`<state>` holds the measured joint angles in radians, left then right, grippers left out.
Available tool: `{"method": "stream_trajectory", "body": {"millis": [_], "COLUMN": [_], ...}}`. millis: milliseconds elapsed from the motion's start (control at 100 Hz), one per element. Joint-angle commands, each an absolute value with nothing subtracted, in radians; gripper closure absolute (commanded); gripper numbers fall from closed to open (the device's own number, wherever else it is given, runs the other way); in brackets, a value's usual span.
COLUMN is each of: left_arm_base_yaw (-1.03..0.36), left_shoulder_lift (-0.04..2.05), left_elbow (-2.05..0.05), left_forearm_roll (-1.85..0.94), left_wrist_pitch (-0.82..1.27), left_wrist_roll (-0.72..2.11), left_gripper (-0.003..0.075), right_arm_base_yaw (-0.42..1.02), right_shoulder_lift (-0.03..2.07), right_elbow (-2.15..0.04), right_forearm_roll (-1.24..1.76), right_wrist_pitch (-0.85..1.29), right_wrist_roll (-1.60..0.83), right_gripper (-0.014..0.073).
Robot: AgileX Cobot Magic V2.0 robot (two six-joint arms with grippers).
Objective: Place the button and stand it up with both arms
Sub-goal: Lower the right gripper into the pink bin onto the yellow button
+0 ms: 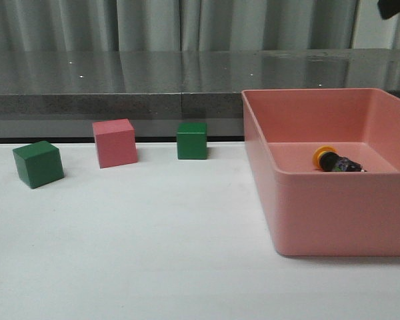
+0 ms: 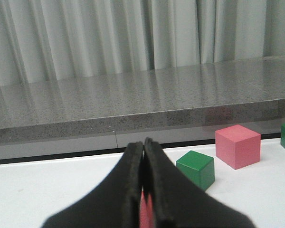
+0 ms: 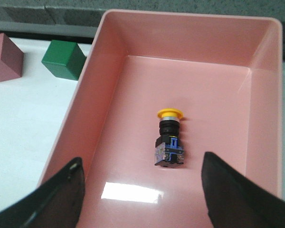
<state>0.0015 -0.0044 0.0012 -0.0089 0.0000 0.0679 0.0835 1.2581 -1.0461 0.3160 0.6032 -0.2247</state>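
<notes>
front: button (image 1: 336,161) lay on its side in pink bin (image 1: 333,213) on white surface (image 1: 153,253) | left wrist: left claw (image 2: 143,156) pressed together, empty; green cube (image 2: 195,168) and pink cube (image 2: 237,146) just beyond it | right wrist: right claw (image 3: 142,190) spread wide above bin, button between its fingers (image 3: 237,194), untouched; no writing legible.

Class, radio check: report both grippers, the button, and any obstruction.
Left gripper shut, empty, well above the table. Right gripper open above the pink bin. Button lying on its side in the bin, untouched. Nothing in the way.
</notes>
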Motion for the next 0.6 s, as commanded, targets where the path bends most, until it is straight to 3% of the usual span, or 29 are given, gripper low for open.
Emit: {"method": "stream_trajectory", "body": {"millis": [0,590], "left_arm_base_yaw": [0.002,0.002], "left_shoulder_lift": [-0.036,-0.036], "left_elbow": [0.03,0.03], "left_forearm_roll": [-0.009,-0.009], "left_wrist_pitch": [-0.076,-0.076], "left_wrist_roll": [0.056,0.056], "left_gripper": [0.0739,0.0739], "right_arm_base_yaw": [0.086,0.088], "right_shoulder_lift": [1.332,1.747], "right_elbow": [-1.128,-1.301], "right_forearm_roll": [0.331,0.292], "right_wrist_pitch": [0.572,0.624], "right_wrist_roll": [-0.256,-0.316], "right_gripper": [0.0069,0.0069]}}
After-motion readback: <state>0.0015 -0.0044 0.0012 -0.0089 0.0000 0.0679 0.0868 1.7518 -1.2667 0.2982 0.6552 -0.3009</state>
